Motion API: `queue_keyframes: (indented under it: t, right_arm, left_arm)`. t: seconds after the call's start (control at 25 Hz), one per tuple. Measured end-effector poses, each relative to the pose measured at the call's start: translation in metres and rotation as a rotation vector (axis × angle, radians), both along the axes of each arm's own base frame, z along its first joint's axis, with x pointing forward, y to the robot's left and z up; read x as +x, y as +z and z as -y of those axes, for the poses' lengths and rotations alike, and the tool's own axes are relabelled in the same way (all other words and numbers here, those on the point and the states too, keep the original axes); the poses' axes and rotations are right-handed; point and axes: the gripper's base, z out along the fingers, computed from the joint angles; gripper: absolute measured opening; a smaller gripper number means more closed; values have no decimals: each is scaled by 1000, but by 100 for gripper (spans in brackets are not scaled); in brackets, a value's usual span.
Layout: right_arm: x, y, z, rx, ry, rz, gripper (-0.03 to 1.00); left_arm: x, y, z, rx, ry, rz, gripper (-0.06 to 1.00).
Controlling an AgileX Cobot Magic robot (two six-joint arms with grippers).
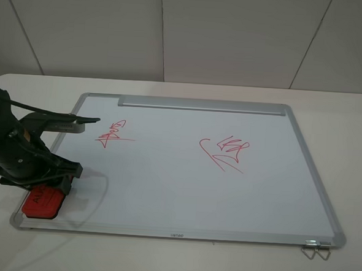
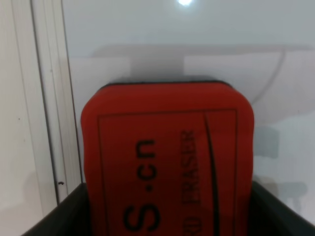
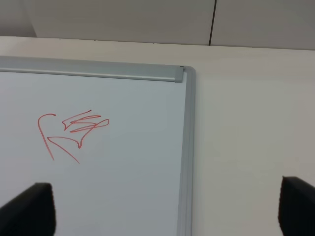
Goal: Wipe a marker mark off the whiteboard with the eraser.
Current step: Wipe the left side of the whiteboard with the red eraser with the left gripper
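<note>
The whiteboard (image 1: pixel 177 190) lies flat on the table. The marker mark (image 1: pixel 114 134), a narrow red zigzag crossed by a thin stroke, is on the board's left half. At the board's near left corner sits the red eraser (image 1: pixel 43 202), and my left gripper (image 1: pixel 57 186) is shut on it. In the left wrist view the eraser (image 2: pixel 167 157) fills the frame, with dark fingers (image 2: pixel 59 216) hugging both of its sides. My right gripper (image 3: pixel 167 211) is open off to the right side and out of the exterior view.
A larger red scribble (image 1: pixel 224 153) with a hook marks the board's right half, also seen as the scribble (image 3: pixel 71 132) in the right wrist view. A silver tray strip (image 1: pixel 201 105) runs along the far edge. Wire clips (image 1: pixel 317 248) hang off the near right corner.
</note>
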Motion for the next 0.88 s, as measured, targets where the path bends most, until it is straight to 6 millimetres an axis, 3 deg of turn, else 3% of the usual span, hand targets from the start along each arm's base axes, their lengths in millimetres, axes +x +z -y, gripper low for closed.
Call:
queue_keyframes:
  t: [0.16, 0.28, 0.72, 0.88]
  right_arm:
    - [0, 0, 0, 0, 0, 0, 83]
    - [0, 0, 0, 0, 0, 0, 83]
    - [0, 0, 0, 0, 0, 0, 83]
    - [0, 0, 0, 0, 0, 0, 83]
  left_arm:
    - [1, 3, 0, 9, -9, -6, 57]
    - [8, 20, 1, 19, -35, 31, 57]
    - [66, 94, 15, 54, -152, 244, 57]
    - [97, 103, 24, 86, -224, 248, 57]
